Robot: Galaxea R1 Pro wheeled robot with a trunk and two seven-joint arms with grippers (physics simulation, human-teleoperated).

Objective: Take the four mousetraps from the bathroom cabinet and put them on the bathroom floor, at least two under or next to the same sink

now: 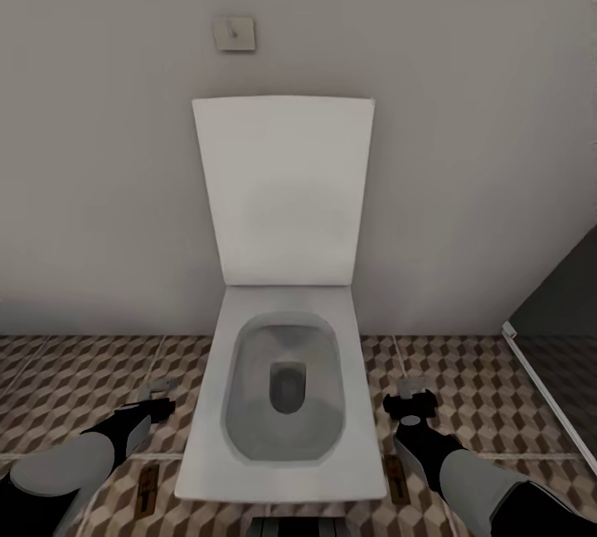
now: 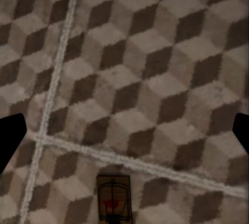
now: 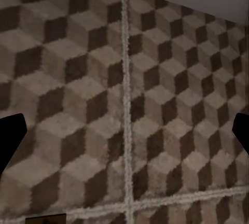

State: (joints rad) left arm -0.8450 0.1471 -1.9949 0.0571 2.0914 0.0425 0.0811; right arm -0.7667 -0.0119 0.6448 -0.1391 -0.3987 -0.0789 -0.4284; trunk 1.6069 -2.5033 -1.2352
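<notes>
Two mousetraps on the bathroom floor [image 1: 464, 388], one [image 1: 148, 487] by our left claw [image 1: 157, 398], one [image 1: 396, 479] by our right claw [image 1: 412, 398] | both claws apart, empty | flanking a toilet [image 1: 282, 388], no sink here | next: we fetch remaining traps, lay them flat beside the sink.

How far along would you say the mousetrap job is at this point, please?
Done: two mousetraps lie on the bathroom floor, one left of the toilet and one to its right. In hand: nothing; the left gripper and right gripper hang open and empty above the tiles. Left: the other two traps and the sink are out of sight here, so the sink condition cannot be confirmed.
</notes>
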